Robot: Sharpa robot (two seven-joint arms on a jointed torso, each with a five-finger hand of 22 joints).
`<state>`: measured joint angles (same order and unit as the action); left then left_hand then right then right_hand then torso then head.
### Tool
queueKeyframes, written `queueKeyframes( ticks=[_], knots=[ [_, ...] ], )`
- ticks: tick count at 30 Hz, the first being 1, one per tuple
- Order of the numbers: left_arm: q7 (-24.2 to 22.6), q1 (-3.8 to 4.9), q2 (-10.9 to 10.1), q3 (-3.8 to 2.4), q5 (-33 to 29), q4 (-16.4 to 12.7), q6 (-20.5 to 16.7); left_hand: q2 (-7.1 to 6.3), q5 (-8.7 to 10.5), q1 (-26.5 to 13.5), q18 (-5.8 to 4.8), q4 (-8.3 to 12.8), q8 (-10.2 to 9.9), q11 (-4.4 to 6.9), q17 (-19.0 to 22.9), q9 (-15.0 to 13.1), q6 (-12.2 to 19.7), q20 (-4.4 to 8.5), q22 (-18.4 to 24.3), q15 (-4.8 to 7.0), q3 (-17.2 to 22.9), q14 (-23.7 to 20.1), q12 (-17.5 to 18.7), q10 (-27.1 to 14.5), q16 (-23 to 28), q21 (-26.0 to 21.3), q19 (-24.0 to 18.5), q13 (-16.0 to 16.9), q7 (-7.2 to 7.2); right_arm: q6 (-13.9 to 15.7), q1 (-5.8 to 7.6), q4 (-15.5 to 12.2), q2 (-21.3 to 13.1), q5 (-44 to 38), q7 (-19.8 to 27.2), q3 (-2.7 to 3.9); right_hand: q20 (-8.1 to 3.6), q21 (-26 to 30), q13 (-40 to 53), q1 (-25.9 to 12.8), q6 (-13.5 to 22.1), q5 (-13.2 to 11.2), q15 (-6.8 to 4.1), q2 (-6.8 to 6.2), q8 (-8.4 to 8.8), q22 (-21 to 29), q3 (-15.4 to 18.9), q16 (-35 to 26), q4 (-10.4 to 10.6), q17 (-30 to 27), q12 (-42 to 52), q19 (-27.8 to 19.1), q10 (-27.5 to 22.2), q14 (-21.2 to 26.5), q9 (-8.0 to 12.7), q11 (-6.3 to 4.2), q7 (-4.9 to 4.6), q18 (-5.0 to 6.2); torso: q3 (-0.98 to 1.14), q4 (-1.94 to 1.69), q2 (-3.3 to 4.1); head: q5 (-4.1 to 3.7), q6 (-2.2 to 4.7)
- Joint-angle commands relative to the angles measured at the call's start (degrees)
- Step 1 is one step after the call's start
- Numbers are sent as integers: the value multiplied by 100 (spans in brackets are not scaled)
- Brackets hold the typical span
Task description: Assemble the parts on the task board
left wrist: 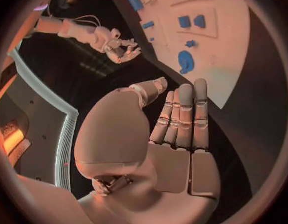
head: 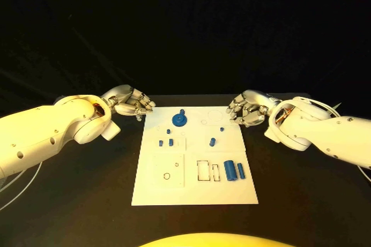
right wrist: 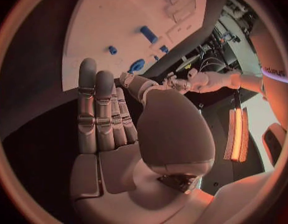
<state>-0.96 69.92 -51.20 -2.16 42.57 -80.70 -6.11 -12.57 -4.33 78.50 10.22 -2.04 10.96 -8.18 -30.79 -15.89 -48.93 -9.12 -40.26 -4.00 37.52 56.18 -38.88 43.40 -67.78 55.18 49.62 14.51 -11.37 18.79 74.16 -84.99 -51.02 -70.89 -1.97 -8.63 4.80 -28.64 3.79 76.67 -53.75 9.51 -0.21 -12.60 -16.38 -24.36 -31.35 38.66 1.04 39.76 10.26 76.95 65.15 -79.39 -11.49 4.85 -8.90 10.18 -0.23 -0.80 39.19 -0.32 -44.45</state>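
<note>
The white task board (head: 193, 189) lies in the middle of the black table. A round blue part (head: 179, 120) sits near its far edge, several small blue pieces (head: 171, 142) stand in the middle, and two blue cylinders (head: 229, 170) lie to the right. My left hand (head: 133, 103) hovers off the board's far left corner, and my right hand (head: 249, 109) off its far right corner. Both hold nothing. In the left wrist view the left hand (left wrist: 175, 134) has straight fingers and an empty palm, facing the board (left wrist: 234, 59) and the round part (left wrist: 186, 62). The right hand (right wrist: 119, 134) looks the same beside the board (right wrist: 100, 20).
Empty outlines and recesses (head: 202, 171) mark the board's near half. Bare black table surrounds the board on all sides. A white cable (head: 17, 189) hangs by my left arm. Each wrist view shows the opposite hand across the board: the right hand (left wrist: 119, 47) and the left hand (right wrist: 181, 82).
</note>
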Motion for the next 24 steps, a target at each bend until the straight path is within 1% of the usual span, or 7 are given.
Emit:
queueKeyframes(
  ticks=[1, 4, 7, 10, 13, 18, 24],
  knots=[
    [-536, 3, -53, -7, -1582, -144, -361, 60, -2, 18, 44, 16, -4, -2, 13, -7, -15, -24, 18, 8, -20, -31, 30, 6, 42, -28, 39, -18, -35, -279, -64, -65, 29, -1637, -447, -5, -22, -937, 20, -99, -119, -40, -14, -28, 4, -935, -49, 787, 37, 619, -58, 209, 146, -263, -29, -1, 1, -139, -6, -22, 2, -68, 29],
    [-617, -1, -99, -8, -1929, -230, -419, 64, -3, 39, 45, 27, 1, -4, 20, -9, -25, -22, 27, 7, -26, -32, 37, 7, 53, -37, 49, -30, -38, -249, -111, -65, 87, -1936, -586, -15, -8, -1839, 19, -163, -130, -57, -12, -97, 57, -1858, -126, 1701, 74, 1382, -222, 331, 196, -406, -67, 17, 3, -245, -10, -17, -3, -77, 37],
    [-667, -4, -127, -8, -2094, -284, -466, 78, -5, 75, 45, 45, 6, -9, 30, -11, -34, -16, 38, 5, -30, -42, 43, 11, 73, -48, 61, -47, -45, -221, -152, -30, 147, -2143, -689, -24, 7, -2383, 2, -204, -65, -101, 32, -164, 129, -2425, -132, 2206, 90, 1821, -371, 412, 83, -503, -75, 54, -43, -317, -16, -13, -2, -87, 44],
    [-714, -5, -151, -8, -2217, -324, -501, 83, -5, 84, 44, 50, 8, -10, 33, -12, -38, -16, 41, 5, -32, -46, 44, 15, 79, -51, 63, -52, -47, -183, -193, 22, 219, -2287, -766, -32, 24, -2731, 9, -214, -49, -133, 45, -197, 175, -2790, -132, 2531, 95, 2091, -439, 436, 84, -545, -94, 65, -52, -355, -20, -17, -3, -101, 48],
    [-759, -6, -166, -8, -2301, -353, -516, 83, -5, 84, 44, 50, 8, -10, 33, -12, -38, -16, 41, 5, -32, -46, 44, 15, 79, -51, 63, -52, -47, -161, -237, 64, 291, -2381, -808, -38, 38, -3035, 12, -216, -44, -161, 56, -208, 208, -3112, -124, 2780, 100, 2301, -491, 469, 72, -586, -111, 72, -57, -392, -18, -14, -2, -104, 54],
    [-815, -7, -176, -8, -2390, -386, -518, 87, -3, 92, 44, 54, 10, -12, 36, -13, -43, -15, 44, 4, -36, -48, 44, 19, 84, -54, 66, -56, -49, -159, -299, 147, 421, -2438, -821, -43, 50, -3302, 17, -210, -61, -166, 62, -206, 229, -3398, -122, 3005, 101, 2491, -527, 494, 80, -623, -135, 73, -55, -424, -23, -22, -2, -108, 48],
    [-828, -7, -182, -7, -2494, -407, -506, 89, -2, 96, 44, 56, 9, -13, 38, -13, -41, -14, 47, 4, -40, -49, 45, 22, 88, -56, 69, -60, -53, -193, -375, 260, 566, -2457, -817, -47, 52, -3601, 30, -197, -107, -150, 62, -173, 234, -3717, -157, 3258, 103, 2710, -534, 533, 145, -674, -170, 63, -43, -462, -17, -26, -3, -93, 41]
  ],
)
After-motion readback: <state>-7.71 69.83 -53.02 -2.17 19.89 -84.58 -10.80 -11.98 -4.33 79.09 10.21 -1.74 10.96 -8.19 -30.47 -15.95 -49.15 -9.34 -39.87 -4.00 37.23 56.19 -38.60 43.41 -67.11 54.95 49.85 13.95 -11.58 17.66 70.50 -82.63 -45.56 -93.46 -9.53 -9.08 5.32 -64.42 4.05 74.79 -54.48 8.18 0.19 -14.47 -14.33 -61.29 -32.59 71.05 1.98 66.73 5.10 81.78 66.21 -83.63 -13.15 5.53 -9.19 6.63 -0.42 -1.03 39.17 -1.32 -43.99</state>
